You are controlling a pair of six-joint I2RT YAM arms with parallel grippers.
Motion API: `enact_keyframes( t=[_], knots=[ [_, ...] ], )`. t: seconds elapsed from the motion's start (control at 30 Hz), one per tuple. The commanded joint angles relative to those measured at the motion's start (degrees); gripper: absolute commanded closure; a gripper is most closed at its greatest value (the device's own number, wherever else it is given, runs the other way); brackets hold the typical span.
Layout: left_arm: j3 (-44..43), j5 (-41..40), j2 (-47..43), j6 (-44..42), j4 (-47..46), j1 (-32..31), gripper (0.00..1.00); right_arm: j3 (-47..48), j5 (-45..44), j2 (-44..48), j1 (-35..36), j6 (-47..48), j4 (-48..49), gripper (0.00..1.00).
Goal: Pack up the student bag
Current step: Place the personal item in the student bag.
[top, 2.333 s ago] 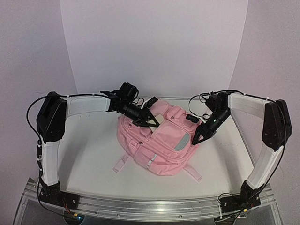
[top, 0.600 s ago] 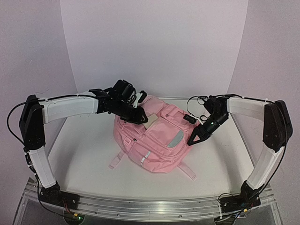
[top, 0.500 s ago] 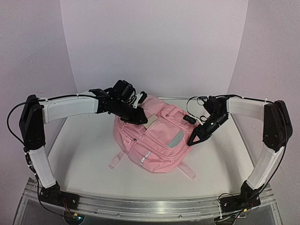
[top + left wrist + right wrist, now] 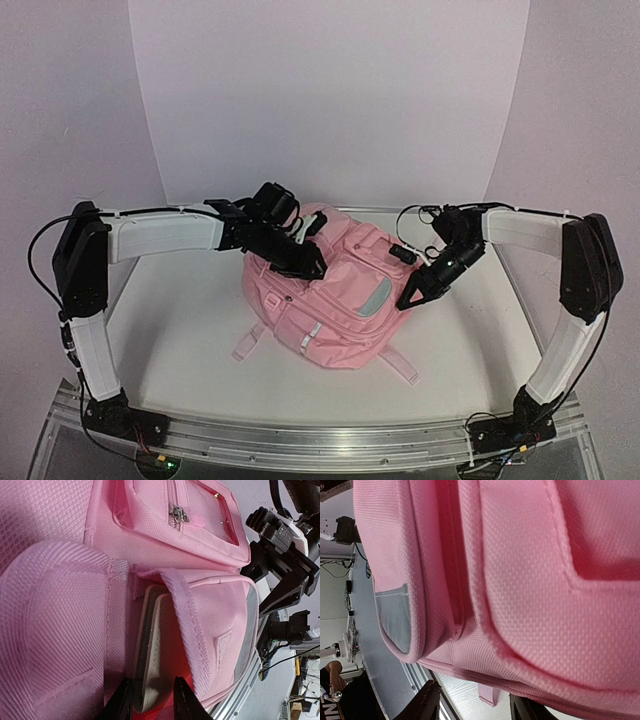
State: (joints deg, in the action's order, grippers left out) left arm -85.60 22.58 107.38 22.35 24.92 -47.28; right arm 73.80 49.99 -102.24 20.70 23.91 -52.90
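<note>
The student bag [image 4: 330, 300] lies on its back mid-table, pink, with grey reflective patches. My left gripper [image 4: 310, 262] hangs over its upper front pocket. In the left wrist view a flat tan thing [image 4: 152, 645] stands edge-on in the pocket's open mouth. The left gripper [image 4: 153, 681] sits narrowly open around its near end: one finger touches it, and a gap shows at the other finger [image 4: 182, 697]. My right gripper [image 4: 408, 298] is at the bag's right side, open. In its own view the right gripper [image 4: 475, 707] points at the bag's lower edge [image 4: 520, 665], with a strap end and table between the fingers.
Two pale straps [image 4: 250, 345] [image 4: 405, 368] trail from the bag toward the near edge. An aluminium rail [image 4: 320, 440] runs along the table's front. White walls close in the back and sides. Bare white table [image 4: 180, 320] shows left of the bag.
My left gripper has moved right and down onto the pocket, covering the tan thing that stuck out, and its jaws have narrowed. The right gripper has barely shifted.
</note>
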Motion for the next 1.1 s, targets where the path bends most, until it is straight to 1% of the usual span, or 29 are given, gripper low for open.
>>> enact_keyframes(
  t=[0.0, 0.07, 0.13, 0.23, 0.33, 0.43, 0.67, 0.8, 0.9, 0.97, 1.07],
  knots=[
    [-0.29, 8.47, 0.45, 1.68, -5.40, -1.25, 0.61, 0.29, 0.23, -0.90, 0.79, -0.70, 4.68, 0.52],
    [0.07, 8.24, 0.23, 1.99, -5.74, -1.28, 0.55, 0.23, 0.08, -0.93, 0.80, -0.63, 4.73, 0.52],
    [0.15, 6.57, -0.41, 1.85, -5.04, -1.24, 0.53, 0.10, -0.07, -0.84, 0.78, -0.56, 4.75, 0.53],
    [-0.32, 1.24, -1.50, 1.70, -2.90, -0.69, 0.50, -0.16, -0.32, -0.58, 0.80, -0.49, 4.74, 0.53],
    [0.24, -2.42, -2.64, 3.32, -1.74, 1.61, 0.46, -0.55, -0.78, -0.10, 0.73, -0.36, 4.70, 0.53],
    [2.66, -1.87, -4.06, 5.18, -4.93, 3.43, 0.44, -1.20, -1.19, 0.43, 0.75, -0.21, 4.65, 0.53],
    [4.74, 0.08, -6.55, 5.23, -10.39, 3.49, 0.41, -1.99, -1.65, 1.42, 0.75, -0.09, 4.58, 0.53],
    [4.42, -5.59, -7.88, 5.63, -8.99, 3.45, 0.40, -1.90, -1.65, 1.46, 0.74, -0.17, 4.56, 0.53],
    [3.94, -6.98, -8.03, 5.71, -8.69, 3.40, 0.44, -1.77, -1.58, 1.44, 0.77, -0.17, 4.52, 0.53],
    [3.95, -5.71, -7.84, 5.72, -9.53, 3.44, 0.45, -1.76, -1.42, 1.46, 0.75, -0.26, 4.56, 0.54],
    [3.13, -1.59, -6.62, 5.17, -10.27, 3.35, 0.46, -1.82, -1.30, 1.59, 0.76, -0.35, 4.57, 0.54]
  ],
)
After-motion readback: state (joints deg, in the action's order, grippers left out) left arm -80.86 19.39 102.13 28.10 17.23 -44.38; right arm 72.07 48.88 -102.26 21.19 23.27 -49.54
